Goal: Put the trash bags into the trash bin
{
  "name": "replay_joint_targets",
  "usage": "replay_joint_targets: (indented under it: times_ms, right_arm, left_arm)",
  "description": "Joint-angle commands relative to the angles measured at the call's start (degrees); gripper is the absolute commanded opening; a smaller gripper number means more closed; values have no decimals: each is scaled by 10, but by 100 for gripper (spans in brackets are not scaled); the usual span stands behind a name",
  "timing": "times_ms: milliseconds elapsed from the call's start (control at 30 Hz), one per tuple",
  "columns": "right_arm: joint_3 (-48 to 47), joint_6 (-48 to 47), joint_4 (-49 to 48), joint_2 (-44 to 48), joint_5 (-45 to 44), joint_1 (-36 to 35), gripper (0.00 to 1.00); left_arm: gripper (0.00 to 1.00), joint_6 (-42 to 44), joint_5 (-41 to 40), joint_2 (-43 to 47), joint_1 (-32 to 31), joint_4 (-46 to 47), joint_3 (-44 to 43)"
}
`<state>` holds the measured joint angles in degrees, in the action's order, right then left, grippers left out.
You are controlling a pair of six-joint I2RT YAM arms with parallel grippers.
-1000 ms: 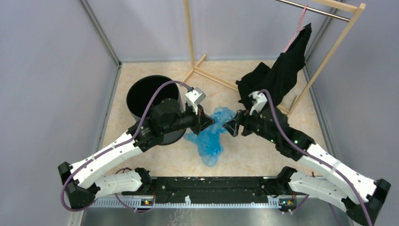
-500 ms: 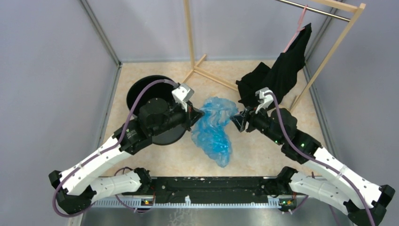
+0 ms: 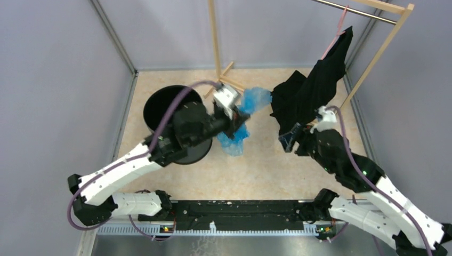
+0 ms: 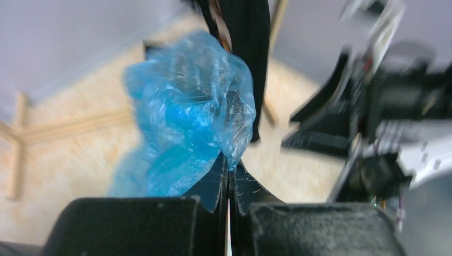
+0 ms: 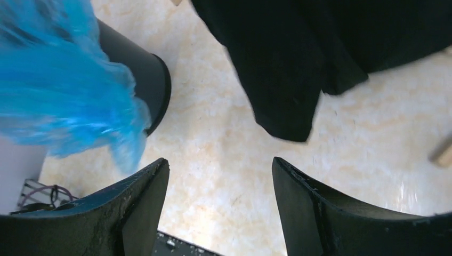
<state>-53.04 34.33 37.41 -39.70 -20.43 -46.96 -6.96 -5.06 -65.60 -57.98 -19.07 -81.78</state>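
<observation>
The left gripper (image 4: 229,180) has its fingers pressed tight together on a fold of the trash bags (image 4: 186,114). It holds the crinkled light-blue film bunched up, just beside the right side of the trash bin (image 3: 153,102) and not inside it. Part of the film hangs below the fingers. The right gripper (image 5: 220,198) stands wide with nothing between its fingers, apart from the film and near the hem of the black garment (image 3: 312,90), which hangs on the wooden rack (image 3: 215,42).
</observation>
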Motion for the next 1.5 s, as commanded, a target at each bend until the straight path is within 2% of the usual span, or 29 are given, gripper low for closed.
replay_joint_targets:
  times_ms: [0,133,233,367,600,667,767,833,900,1000,1100,1200,1300,1467]
  right_arm:
    - [44,138,95,117,-50,3,71]
    - [91,178,99,189,-47,3,71]
    - [138,193,57,192,-17,3,73]
    - [183,201,-61,129,73,2,76]
    - [231,198,-135,14,112,3,87]
    - [257,193,-165,-4,141,2,87]
    - [289,181,-206,-28,178,3,85]
    - [307,168,-236,-41,200,3,72]
    - [320,162,-285,-57,250,3,58]
    - [341,162,-355,-84,302,1,51]
    - [345,168,-403,-113,311,-13,51]
    - [334,169,-409,-135,297,-30,51]
    - [323,167,-386,-125,283,-32,50]
    - [333,168,-332,-59,243,-32,50]
  left_arm:
    - [0,-36,-71,-12,-72,71,164]
    - [0,-101,-87,-18,-120,138,301]
    - [0,-156,-72,-25,-144,149,349]
    - [0,-199,-21,-47,-156,174,376]
    - [1,-223,15,-65,-166,185,374]
    - [17,-219,35,-64,-166,180,376]
    - [54,-226,29,-39,-166,151,388]
    - [73,-226,13,0,-166,122,393]
    - [85,-236,-23,34,-166,76,387]
    - [98,-274,-103,77,-162,5,369]
    - [99,-290,-124,89,-143,-24,341]
    - [95,-294,-159,53,-133,-41,308]
    - [80,-329,-227,-3,-130,-123,259]
    - [66,-338,-282,-20,-130,-162,242]
